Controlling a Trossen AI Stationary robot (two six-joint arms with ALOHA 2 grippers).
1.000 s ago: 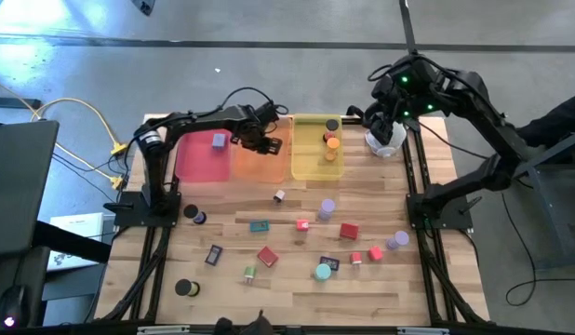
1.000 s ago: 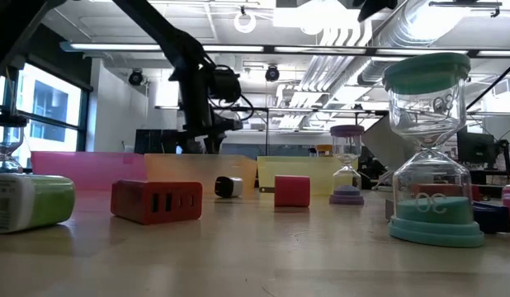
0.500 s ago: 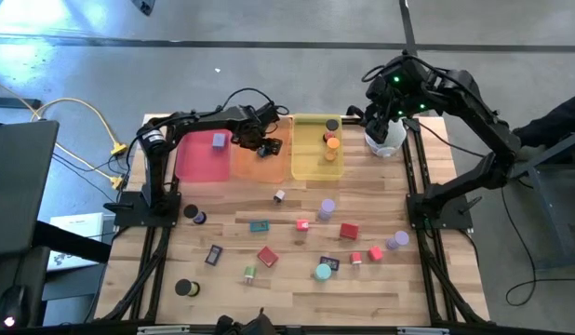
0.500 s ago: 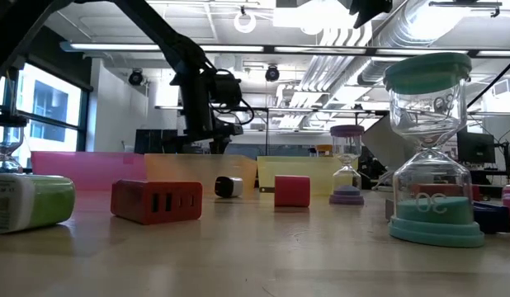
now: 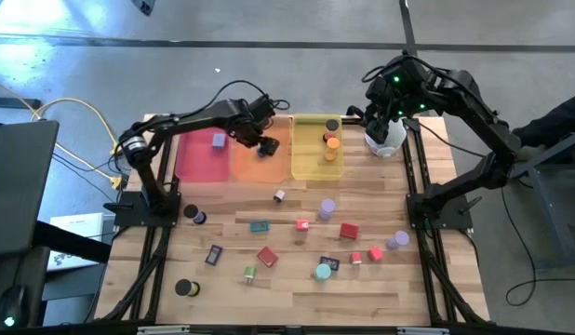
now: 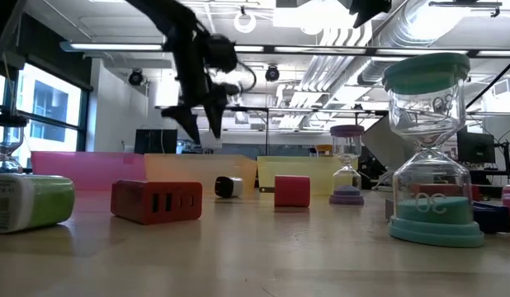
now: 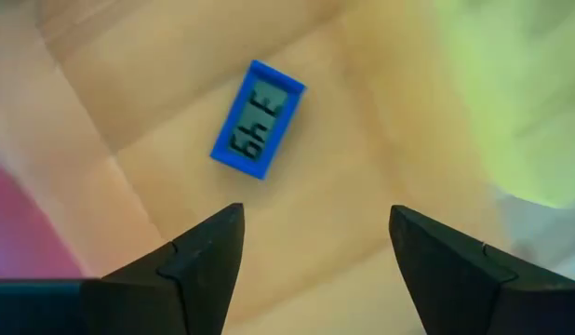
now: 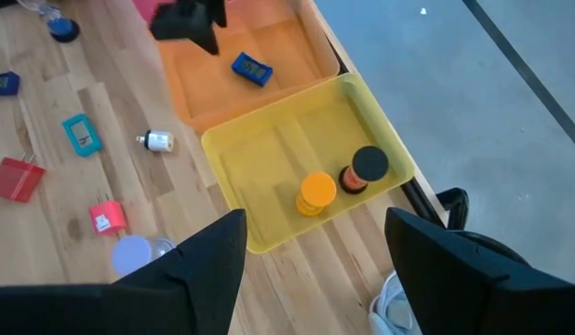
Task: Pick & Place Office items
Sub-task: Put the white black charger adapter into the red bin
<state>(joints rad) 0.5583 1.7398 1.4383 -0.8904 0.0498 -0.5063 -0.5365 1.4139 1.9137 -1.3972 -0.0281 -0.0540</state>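
The left gripper [image 7: 311, 247] hangs above the translucent orange plastic tray [image 5: 247, 164], its two dark fingers [image 7: 199, 256] spread apart with nothing between them. Directly beneath it, on the tray floor, lies a small flat blue rectangular clock with a grey display [image 7: 258, 119], free of the fingers and tilted relative to the tray's sides. In the low view the gripper [image 6: 199, 124] sits well above the tray rims.

To one side of this gripper is the translucent pink plastic tray [image 5: 196, 160] with a small pale-blue cube [image 5: 219, 140] in it; to the other side is the translucent yellow plastic tray [image 5: 311, 158], which holds a short orange cylinder [image 8: 317, 190] and a black-topped cylinder [image 8: 367, 166] close together at the far end.

Nearer the table's front edge than the gripper, scattered over the wooden slat table [image 5: 287, 288], are the loose office items: a small white cylinder [image 5: 280, 195], a teal flat rectangle [image 5: 260, 226], a pale purple cylinder [image 5: 327, 207], a red cube [image 5: 349, 231], a red flat block [image 5: 267, 256], a dark rectangle [image 5: 214, 254] and a green-ended cylinder [image 5: 249, 274].

The right gripper [image 8: 311, 270] waits high over the far right corner, beyond the yellow tray and beside a white rounded device [image 5: 386, 140]; its fingers stand apart and empty.
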